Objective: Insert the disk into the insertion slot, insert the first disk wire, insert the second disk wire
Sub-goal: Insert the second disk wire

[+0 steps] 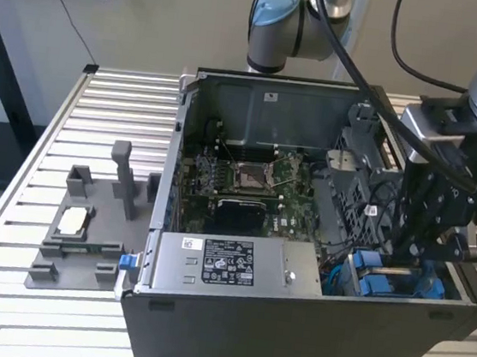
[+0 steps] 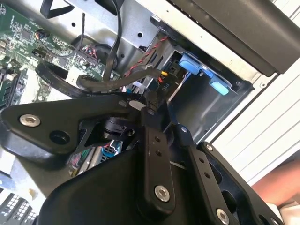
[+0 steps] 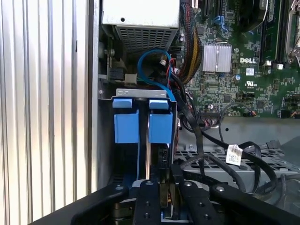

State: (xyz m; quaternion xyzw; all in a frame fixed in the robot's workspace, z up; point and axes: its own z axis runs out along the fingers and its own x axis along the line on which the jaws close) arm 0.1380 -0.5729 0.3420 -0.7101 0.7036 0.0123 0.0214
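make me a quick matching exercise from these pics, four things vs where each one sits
Things:
1. power-supply box
2. grey stand
3. end effector
4. motherboard

Places:
A. on the slatted table, outside the case on the exterior view's left
B. low inside the case at the exterior view's right, over the blue clips
C. flat on the floor of the case, mid-case
D. along the near wall inside the case

Pairs: 1-D, 2-A, 3-B, 4-C
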